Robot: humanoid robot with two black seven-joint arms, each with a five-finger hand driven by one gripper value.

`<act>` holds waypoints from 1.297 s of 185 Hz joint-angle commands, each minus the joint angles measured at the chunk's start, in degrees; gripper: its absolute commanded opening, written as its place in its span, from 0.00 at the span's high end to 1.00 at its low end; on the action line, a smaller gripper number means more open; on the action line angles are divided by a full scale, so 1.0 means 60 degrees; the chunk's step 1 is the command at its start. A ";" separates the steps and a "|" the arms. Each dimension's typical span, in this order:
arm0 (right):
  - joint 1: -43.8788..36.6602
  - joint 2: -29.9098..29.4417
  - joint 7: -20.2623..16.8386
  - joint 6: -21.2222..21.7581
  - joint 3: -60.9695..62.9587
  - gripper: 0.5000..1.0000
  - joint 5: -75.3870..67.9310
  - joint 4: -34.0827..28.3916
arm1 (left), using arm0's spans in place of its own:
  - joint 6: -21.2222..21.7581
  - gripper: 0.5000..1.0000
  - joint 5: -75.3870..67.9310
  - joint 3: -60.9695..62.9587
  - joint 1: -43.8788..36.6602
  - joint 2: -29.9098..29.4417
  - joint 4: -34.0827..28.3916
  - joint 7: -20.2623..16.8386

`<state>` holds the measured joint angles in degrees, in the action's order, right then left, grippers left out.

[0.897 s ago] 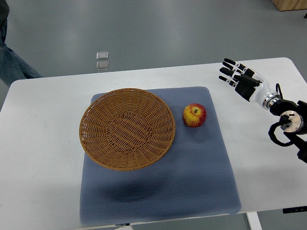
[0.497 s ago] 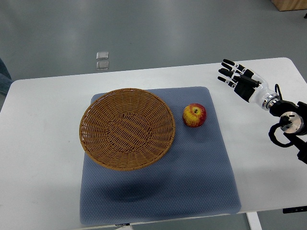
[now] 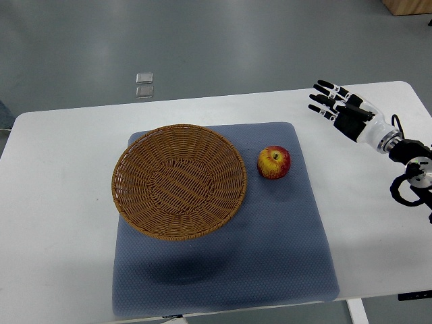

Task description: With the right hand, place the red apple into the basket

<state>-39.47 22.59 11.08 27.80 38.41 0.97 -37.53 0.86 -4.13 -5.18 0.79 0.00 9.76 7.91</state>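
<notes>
Red apple point(image 3: 273, 163) sits right of centre in the frame, red with a yellow patch around its stem, resting on a blue-grey mat point(image 3: 270, 250) that covers the middle of the white table point(image 3: 61, 223). Just to its left, close by but not touching, lies the basket point(image 3: 179, 181), a shallow round wicker bowl that also rests on the mat, with its left rim reaching slightly past the mat's left edge. The basket holds nothing.

At the upper right of the frame the right hand point(image 3: 341, 108) hovers above the bare table, well apart from the apple and beyond the mat's right edge. Its arm comes in from the right edge of the frame, with a white wrist section and dark joints and cabling behind it. Its black fingers point(image 3: 322, 98) are spread wide and stretched out toward the upper left, holding nothing.

Beyond the far edge of the table, in the upper left part of the frame, grey floor point(image 3: 236, 40) shows with two small pale square plates point(image 3: 144, 85) set in it. A wooden-coloured object point(image 3: 408, 6) cuts into the top right corner, too cropped to identify.
</notes>
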 commanded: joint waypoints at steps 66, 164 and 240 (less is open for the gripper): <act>0.0017 0.0161 0.0013 0.0171 -0.0060 0.15 0.0029 -0.0015 | -0.0012 0.00 -0.0001 -0.0001 0.0000 0.0000 -0.0001 0.0000; -0.0013 0.0088 0.0540 -0.0298 0.0058 0.17 0.5420 -0.0718 | 0.0003 0.00 -0.0001 -0.0001 0.0000 0.0000 -0.0001 0.0000; 0.0046 0.0044 0.1126 -0.1279 -0.0118 0.17 0.9638 -0.1466 | 0.0003 0.00 -0.0001 -0.0001 0.0000 0.0000 -0.0001 0.0000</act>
<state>-39.34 22.87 17.18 20.17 37.82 54.98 -46.20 0.84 -4.11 -5.18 0.79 0.00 9.76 7.91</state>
